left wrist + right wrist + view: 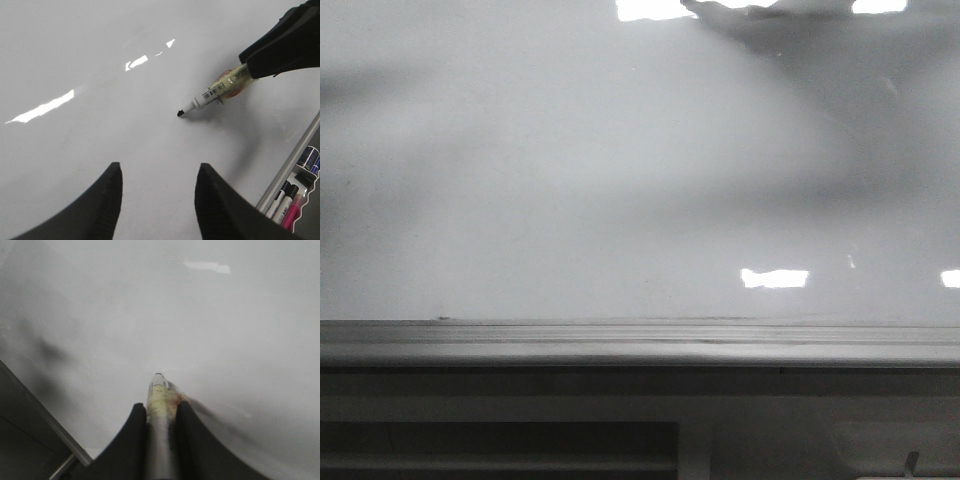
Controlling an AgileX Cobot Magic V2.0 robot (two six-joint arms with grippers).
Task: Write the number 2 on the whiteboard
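Glossy whiteboard [100, 150] blank, marker [210, 95] tip touching it.

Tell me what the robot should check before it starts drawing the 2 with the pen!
1. Pen held tight: the right gripper is shut on the marker pen. Ok.
2. Cap off: black tip bare. Ok.
3. Tip touching the whiteboard: at or just above the surface. Cannot tell.
4. Board clean around the tip: no strokes seen. Ok.
5. Left gripper out of the way: open, empty, not touching the pen, distance from the tip unclear. Cannot tell.
6. Room to draw: the spare markers sit in the tray beyond the rail, off the board. Ok.
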